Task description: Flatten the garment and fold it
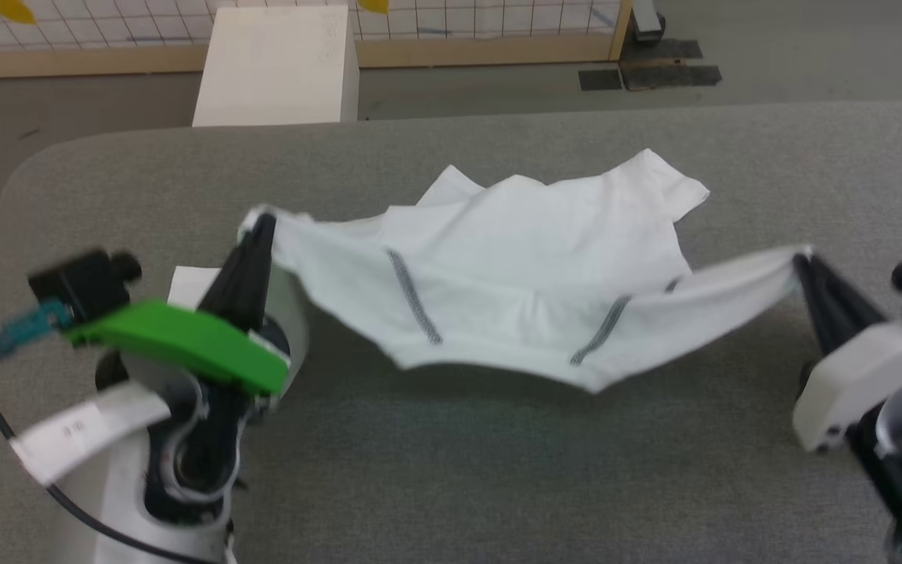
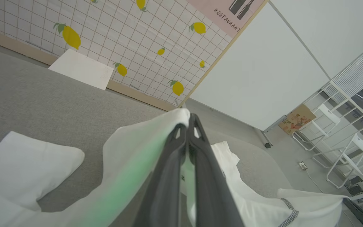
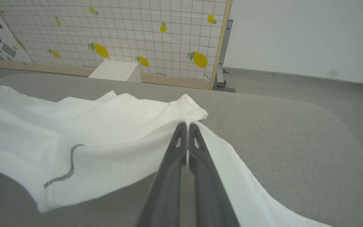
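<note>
loose flap (image 1: 185,286): white cloth lying flat on the table (image 1: 498,486) just beside the left arm, probably a sleeve of the shirt (image 1: 514,266). Risk of ending up tucked under the body when the shirt is laid down, leaving a hidden crease.
left claw (image 1: 263,223): pressed together on a bunched edge of the shirt and raised above the table. Pinched only at the very tips, so judged likely to slip under a hard outward pull.
box (image 1: 275,66): white, beyond the far edge of the table, well apart from the cloth. No hazard expected.
left seam (image 1: 414,298): dark stitching running diagonally down toward the near edge. Useful as a symmetry check; a skewed lay-down likely if ignored.
middle of shirt: hanging in a slack bow between the two claws, near edge clear of the table, far part resting crumpled on it. Uneven tension could drag those wrinkles along instead of smoothing them.
right seam (image 1: 601,329): slanted the opposite way and partly lost in a fold, a hint of twisted fabric on this side.
far corner (image 1: 678,188): turned-over piece resting on the table. Could get caught doubled under if lowered without a pull toward the robot.
right claw (image 1: 799,258): closed tight on a taut, rolled strip of the shirt. Strip drawn thin, so too much spreading could wrench it free or overstretch it.
</note>
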Robot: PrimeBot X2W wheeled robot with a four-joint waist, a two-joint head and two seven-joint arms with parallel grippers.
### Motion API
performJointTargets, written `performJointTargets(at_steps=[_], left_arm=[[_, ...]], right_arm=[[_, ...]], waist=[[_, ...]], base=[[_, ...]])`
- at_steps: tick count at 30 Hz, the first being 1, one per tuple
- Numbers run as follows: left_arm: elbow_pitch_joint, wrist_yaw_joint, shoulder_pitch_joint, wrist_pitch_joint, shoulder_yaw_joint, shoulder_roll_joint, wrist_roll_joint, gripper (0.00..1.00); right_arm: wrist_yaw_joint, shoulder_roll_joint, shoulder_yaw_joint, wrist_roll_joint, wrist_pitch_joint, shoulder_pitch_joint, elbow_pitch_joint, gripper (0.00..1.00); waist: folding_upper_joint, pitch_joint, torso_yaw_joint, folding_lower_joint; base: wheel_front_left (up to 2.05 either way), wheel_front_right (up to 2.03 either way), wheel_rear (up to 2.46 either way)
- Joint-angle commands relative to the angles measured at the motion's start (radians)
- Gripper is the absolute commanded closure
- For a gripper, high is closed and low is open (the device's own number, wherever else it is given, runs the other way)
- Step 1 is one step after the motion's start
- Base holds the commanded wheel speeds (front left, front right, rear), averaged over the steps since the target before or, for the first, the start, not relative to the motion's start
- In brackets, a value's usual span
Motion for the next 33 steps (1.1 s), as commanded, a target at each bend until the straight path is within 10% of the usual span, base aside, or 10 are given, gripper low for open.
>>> performJointTargets(at_steps=[1, 15, 33], left_arm=[[-0.018, -0.006, -0.055, 0.028, -0.001, 0.016, -0.019, 1.00], [0.151, 0.071, -0.726, 0.178, 0.021, 0.135, 0.038, 1.00], [0.463, 0.092, -1.367, -0.196, 0.057, 0.159, 0.219, 1.00]], right_arm=[[-0.002, -0.026, 0.008, 0.000, 0.017, -0.054, -0.013, 1.00], [-0.002, -0.328, 0.166, 0.025, 0.114, -0.808, 0.230, 1.00], [-0.002, -0.266, 0.182, -0.230, -0.229, -1.512, 0.641, 1.00]], waist=[[0.0000, 0.017, -0.008, -0.0001], [0.0000, 0.289, -0.057, -0.0001], [0.0000, 0.512, -0.087, -0.0001]], base=[[0.00, 0.00, 0.00], [0.00, 0.00, 0.00], [0.00, 0.00, 0.00]])
